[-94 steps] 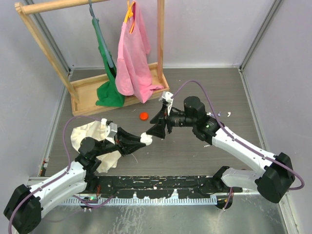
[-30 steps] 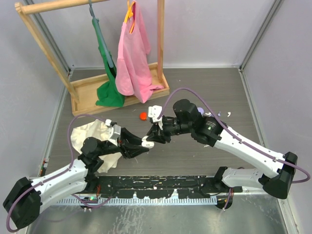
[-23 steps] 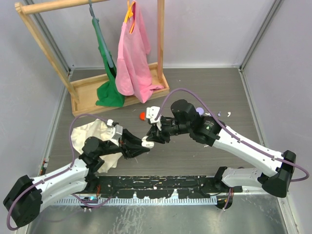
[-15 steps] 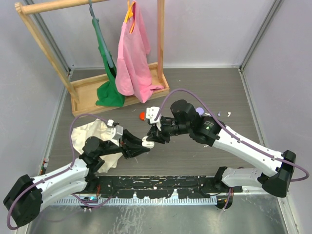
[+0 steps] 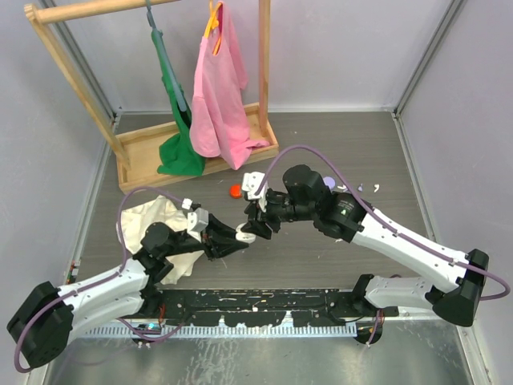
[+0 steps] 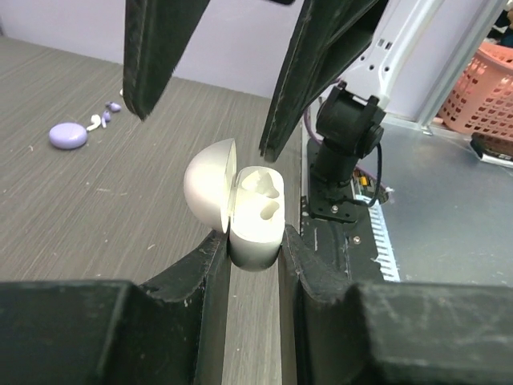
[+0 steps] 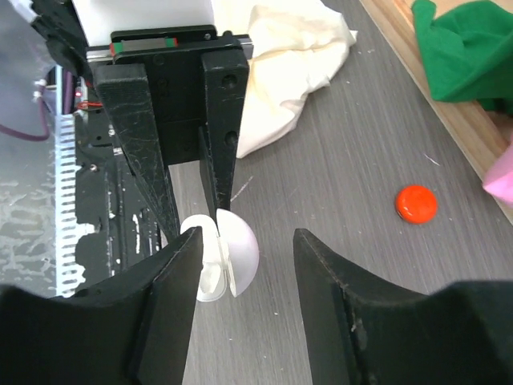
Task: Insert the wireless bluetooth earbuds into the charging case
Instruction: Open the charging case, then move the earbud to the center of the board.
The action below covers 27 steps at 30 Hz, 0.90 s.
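Observation:
The charging case [image 5: 257, 233] is a small pale round case with its lid hinged open and two empty wells showing. My left gripper [image 5: 245, 234] is shut on its base and holds it above the table; the left wrist view shows the case [image 6: 256, 216] between the fingers [image 6: 210, 265]. My right gripper [image 5: 260, 216] is open, just above it, its jaws on either side of the open lid [image 7: 240, 253]. Tiny white pieces [image 6: 100, 120], likely the earbuds, lie far off on the table beside a small lavender puck [image 6: 66, 135].
A red-orange cap [image 5: 236, 191] lies on the table behind the grippers. A cream cloth [image 5: 152, 220] is under the left arm. A wooden rack [image 5: 128, 164] with pink and green garments stands at the back left. The lavender puck [image 5: 330, 182] peeks out behind the right arm.
The right arm has turned its open gripper, still over the case. The left gripper has carried the case slightly to the right.

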{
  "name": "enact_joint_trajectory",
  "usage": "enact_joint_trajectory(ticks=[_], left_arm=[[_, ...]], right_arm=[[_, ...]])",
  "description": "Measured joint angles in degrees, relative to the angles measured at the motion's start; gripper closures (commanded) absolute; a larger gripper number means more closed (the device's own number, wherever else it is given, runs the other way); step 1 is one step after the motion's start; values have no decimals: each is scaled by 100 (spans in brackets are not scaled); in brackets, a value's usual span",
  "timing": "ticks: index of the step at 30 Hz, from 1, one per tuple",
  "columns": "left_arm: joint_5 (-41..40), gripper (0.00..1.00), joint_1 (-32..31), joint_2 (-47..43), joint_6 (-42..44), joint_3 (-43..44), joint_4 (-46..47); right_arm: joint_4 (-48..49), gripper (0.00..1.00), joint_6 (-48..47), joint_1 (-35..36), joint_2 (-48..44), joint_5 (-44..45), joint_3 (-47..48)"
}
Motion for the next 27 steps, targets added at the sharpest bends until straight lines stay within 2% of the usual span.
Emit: enact_joint_trajectory(ticks=[5, 11, 19, 27], left_arm=[[-162, 99, 0, 195, 295, 0, -92], [-463, 100, 0, 446, 632, 17, -138], [-678, 99, -4, 610, 839, 61, -153], [-894, 99, -4, 601, 927, 59, -155]], right_arm=[[63, 37, 240, 0, -83, 492, -98], [57, 34, 673, -188, -175, 1320, -254], [-109, 34, 1375, -1064, -208, 2280, -496], [-205, 34, 1825, -2271, -138, 2804, -898]])
